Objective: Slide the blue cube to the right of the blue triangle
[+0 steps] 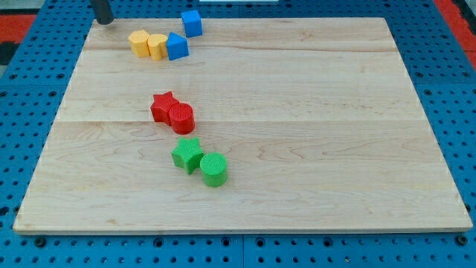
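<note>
The blue cube (pixel 192 23) sits near the view's top edge of the wooden board, just above and to the right of the blue triangle (pixel 177 47). The two blue blocks are close but apart. My tip (pixel 104 21) is a dark rod end at the board's top left corner, well to the left of the blue cube and up-left of the yellow blocks. It touches no block.
Two yellow blocks (pixel 139 43) (pixel 157 45) sit in a row against the blue triangle's left side. A red star (pixel 163 106) and red cylinder (pixel 181 117) touch mid-board. A green star (pixel 187 154) and green cylinder (pixel 213 169) lie below them. The wooden board (pixel 335 134) rests on a blue pegboard.
</note>
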`<action>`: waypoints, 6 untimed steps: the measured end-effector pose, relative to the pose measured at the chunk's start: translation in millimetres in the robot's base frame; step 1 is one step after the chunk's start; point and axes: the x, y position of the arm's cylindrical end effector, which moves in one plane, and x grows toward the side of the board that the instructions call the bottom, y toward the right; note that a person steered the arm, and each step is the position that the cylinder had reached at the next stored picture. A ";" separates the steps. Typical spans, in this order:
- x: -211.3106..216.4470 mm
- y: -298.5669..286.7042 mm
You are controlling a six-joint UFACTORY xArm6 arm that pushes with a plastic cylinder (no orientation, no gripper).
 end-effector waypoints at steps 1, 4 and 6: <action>0.0 0.0; 29.5 239.0; 103.0 271.5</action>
